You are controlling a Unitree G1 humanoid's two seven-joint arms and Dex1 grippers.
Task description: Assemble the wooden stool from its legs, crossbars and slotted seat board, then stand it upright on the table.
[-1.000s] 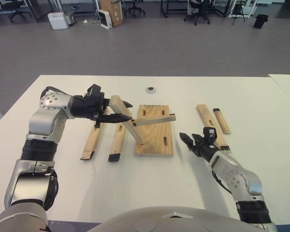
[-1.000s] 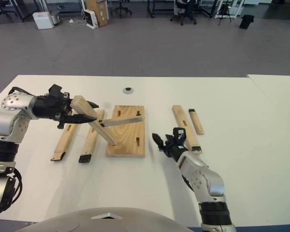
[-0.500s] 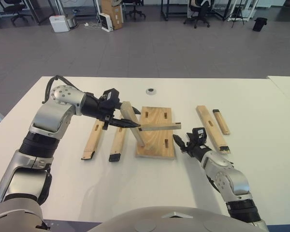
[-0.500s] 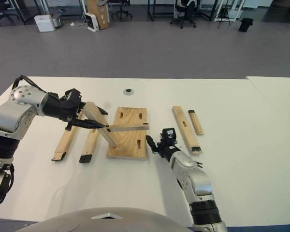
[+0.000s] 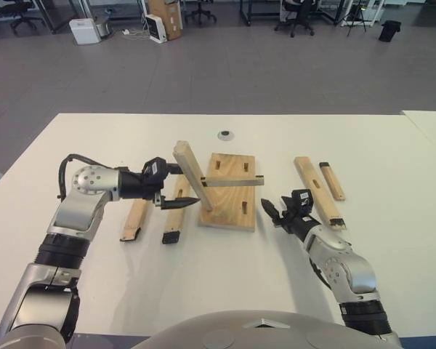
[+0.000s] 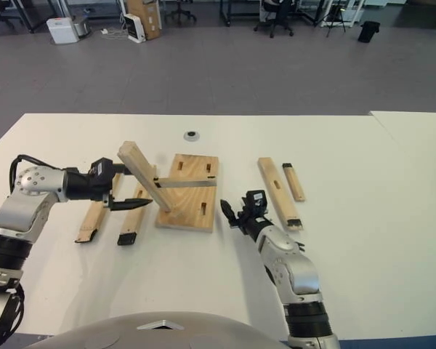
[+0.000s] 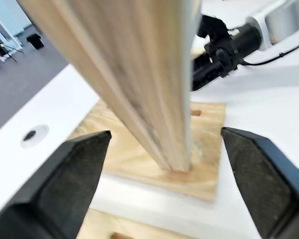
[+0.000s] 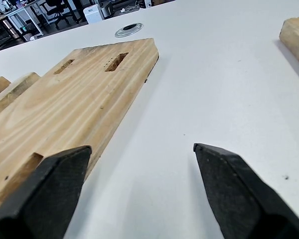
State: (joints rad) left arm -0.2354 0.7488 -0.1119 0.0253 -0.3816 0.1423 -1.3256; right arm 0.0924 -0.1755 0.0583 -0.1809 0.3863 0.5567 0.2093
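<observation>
**Ana:** What are the left jaws doing?

**Ben:** The left gripper has its jaws spread wide, one on each side of a leg. Neither one touches the wood. I think they have just let go of the leg.

**Ana:** Why does the leg stand by itself?

**Ben:** Its bottom end sits in a slot of the seat board, near the board's left edge. It leans, so I guess it is not pushed all the way in. A thin crossbar sticks out of it, over the board.

**Ana:** And the right jaws?

**Ben:** The right gripper is spread too, with nothing in it. It is low over the desk, just beside the board's right edge. It looks ready to stop the board from sliding.

**Ana:** Where are the other bits?

**Ben:** Two loose legs lie flat left of the board. Two spare pieces lie flat to its right, ready for their turn.
</observation>
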